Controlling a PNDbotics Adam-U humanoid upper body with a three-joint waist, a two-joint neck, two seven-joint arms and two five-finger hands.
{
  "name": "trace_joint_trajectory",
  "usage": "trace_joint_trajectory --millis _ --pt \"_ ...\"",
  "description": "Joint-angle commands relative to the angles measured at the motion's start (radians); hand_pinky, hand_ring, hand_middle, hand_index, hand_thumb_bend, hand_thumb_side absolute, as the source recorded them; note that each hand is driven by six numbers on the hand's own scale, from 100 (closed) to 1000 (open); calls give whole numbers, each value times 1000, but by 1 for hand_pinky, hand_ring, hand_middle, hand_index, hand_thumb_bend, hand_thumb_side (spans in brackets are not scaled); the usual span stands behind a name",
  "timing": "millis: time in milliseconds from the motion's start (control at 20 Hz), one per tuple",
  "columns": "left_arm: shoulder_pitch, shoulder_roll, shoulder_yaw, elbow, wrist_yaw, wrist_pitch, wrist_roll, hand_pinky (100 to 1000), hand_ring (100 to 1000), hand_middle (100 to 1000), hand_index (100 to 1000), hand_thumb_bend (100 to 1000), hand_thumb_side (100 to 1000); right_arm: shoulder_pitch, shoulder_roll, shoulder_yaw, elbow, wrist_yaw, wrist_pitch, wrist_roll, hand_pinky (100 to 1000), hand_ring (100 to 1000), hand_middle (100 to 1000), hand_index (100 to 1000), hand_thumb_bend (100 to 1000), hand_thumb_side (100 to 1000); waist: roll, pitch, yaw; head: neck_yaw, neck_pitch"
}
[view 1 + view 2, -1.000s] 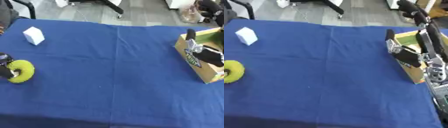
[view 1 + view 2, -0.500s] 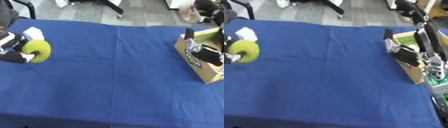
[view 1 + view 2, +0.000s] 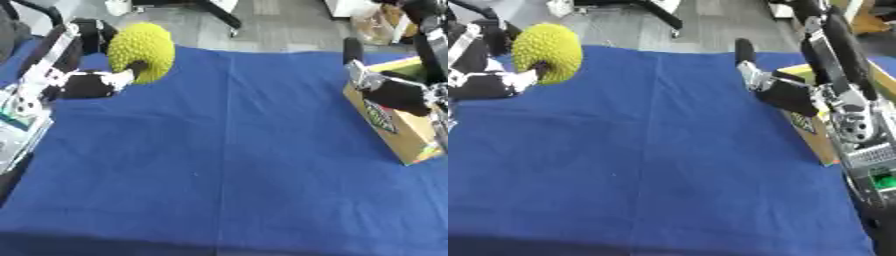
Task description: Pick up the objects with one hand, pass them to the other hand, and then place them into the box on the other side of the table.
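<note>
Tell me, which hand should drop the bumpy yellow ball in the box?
Probably the right hand: it waits beside the box. The left hand holds the yellow ball across the table, so it should pass it over first.

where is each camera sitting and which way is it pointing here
Left eye view: sits in the robot's head, looks down at the blue table; the left robot hand holds a yellow bumpy ball at upper left, and the right robot hand shows by the cardboard box at the right edge.
Right eye view: same head, slightly to the right, also looking down; it shows more of the right arm.
Shared: both show the ball, both hands, the box and the table at one moment.
</note>
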Motion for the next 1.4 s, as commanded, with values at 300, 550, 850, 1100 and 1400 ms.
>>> trace_joint_trajectory --millis 300,550,850,1100,1400 --pt "-66 -40 -99 -19 92 -17 -24 613 396 403 571 398 103 -102 25 89 -37 -84 -1 145 830 852 852 926 127 204 -10 -31 1 -10 -3" --pt "-86 0 -159 -47 124 37 -68 618 396 404 573 405 107 -118 32 121 15 -71 -18 199 831 858 853 927 149 234 -10 -29 7 -10 -3" --pt "-100 34 -211 -76 168 94 -98 621 396 404 576 417 104 -139 52 158 79 -38 -55 248 830 863 854 927 168 266 -8 -25 12 -13 -3" --pt "-116 24 -241 -86 195 109 -111 620 396 405 576 415 100 -149 70 176 117 -13 -80 269 831 867 856 928 182 275 -7 -24 14 -14 -3" --pt "-121 26 -263 -102 240 113 -123 619 397 406 577 414 100 -145 72 181 154 28 -105 276 832 869 858 926 218 271 -6 -22 14 -13 -3"
